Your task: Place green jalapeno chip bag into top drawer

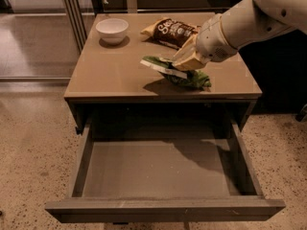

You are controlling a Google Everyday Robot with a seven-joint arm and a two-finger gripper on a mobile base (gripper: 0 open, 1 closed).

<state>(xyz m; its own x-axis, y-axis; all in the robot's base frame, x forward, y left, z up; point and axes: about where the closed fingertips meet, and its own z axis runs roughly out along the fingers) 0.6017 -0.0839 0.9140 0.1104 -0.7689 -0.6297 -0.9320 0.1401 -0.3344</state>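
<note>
The green jalapeno chip bag (pixel 178 73) is a crinkled green bag with white edges, held above the tabletop near its front edge, casting a shadow below. My gripper (pixel 188 63) is shut on the green jalapeno chip bag from above, its tan fingers pinching the bag's upper side. The white arm comes in from the upper right. The top drawer (pixel 158 169) stands pulled open below the table's front edge, its flat bottom bare. The bag hangs just behind the drawer's opening.
A white bowl (pixel 112 29) sits at the table's back left. A dark brown and yellow chip bag (pixel 171 31) lies at the back centre, behind my gripper. The table (pixel 105 71) stands on a speckled floor; a glass partition is at the left.
</note>
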